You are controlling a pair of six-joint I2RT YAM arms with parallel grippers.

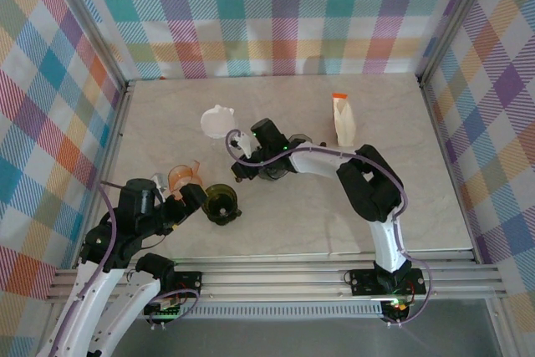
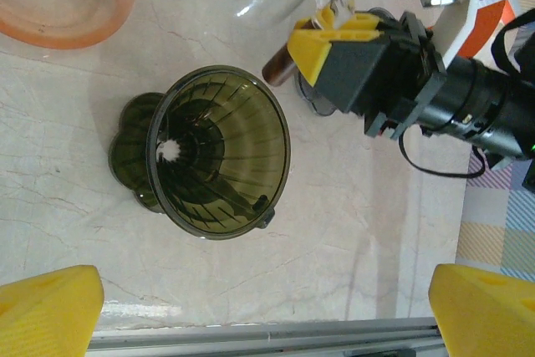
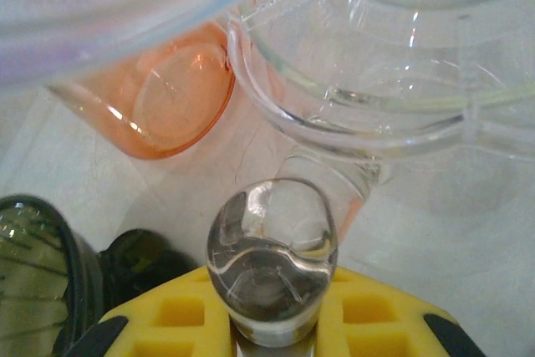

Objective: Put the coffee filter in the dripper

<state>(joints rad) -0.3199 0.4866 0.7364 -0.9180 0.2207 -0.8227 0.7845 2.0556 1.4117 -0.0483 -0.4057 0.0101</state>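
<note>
On the surface [image 1: 401,206], the white coffee filter [image 1: 219,120] is seen well apart from the dripper [image 2: 219,152] (behind it), the left gripper [image 2: 267,315] is held wide apart near the dripper, and the right gripper [image 3: 267,323] is clamped on a clear glass handle [image 3: 272,257].

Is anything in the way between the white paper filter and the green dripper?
Yes. The right gripper, shut on a clear glass piece, sits roughly between the white filter and the green dripper. Nothing can be seen inside the dripper's mouth.
</note>
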